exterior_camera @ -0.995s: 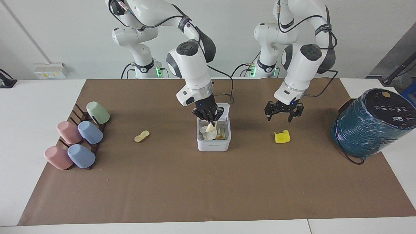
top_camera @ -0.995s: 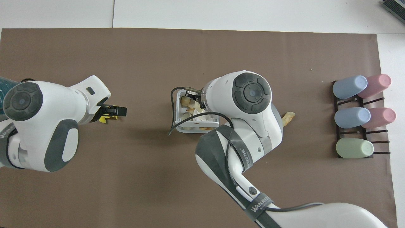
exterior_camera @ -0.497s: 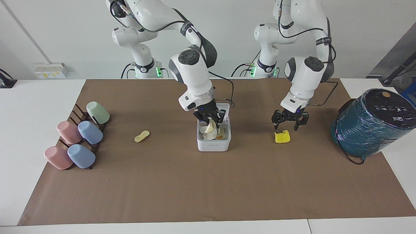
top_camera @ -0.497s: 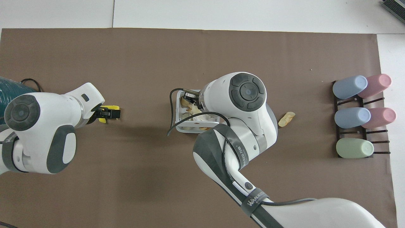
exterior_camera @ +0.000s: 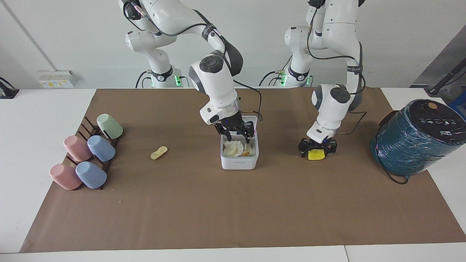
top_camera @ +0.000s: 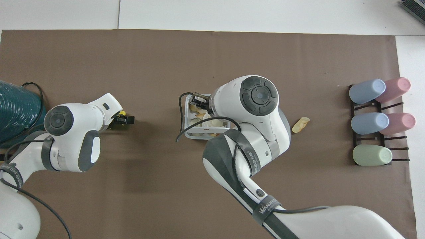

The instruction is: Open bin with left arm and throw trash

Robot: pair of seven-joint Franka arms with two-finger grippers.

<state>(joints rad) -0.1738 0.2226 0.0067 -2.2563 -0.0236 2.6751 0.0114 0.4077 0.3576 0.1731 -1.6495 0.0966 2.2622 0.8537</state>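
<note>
Bench (exterior_camera: 43, 218) surface under brown paper carries everything here. Largest on it is the teal-wrapped cylinder (exterior_camera: 415, 140), lying at the left arm's end. At the right arm's end, five pastel cups (exterior_camera: 89, 154) rest tipped on a dark rack (exterior_camera: 87, 125).

The bin (exterior_camera: 239, 160), a small white box, sits mid-bench with its lid (exterior_camera: 253, 122) swung up on the robots' side. Pale scraps (exterior_camera: 233, 148) lie inside it. The right gripper (exterior_camera: 236, 135) hangs just over the open bin, its fingers spread and holding nothing.

The left gripper (exterior_camera: 317, 148) is down at the bench, toward the cylinder's end from the bin. Its fingers stand on either side of the yellow lump (exterior_camera: 316, 154); whether they have pressed onto it I cannot tell. In the overhead view only a sliver of yellow shows beside the gripper's black fingers (top_camera: 125, 119).

The cream peel (exterior_camera: 158, 153) lies alone on the paper between bin and cups, well apart from both grippers.
</note>
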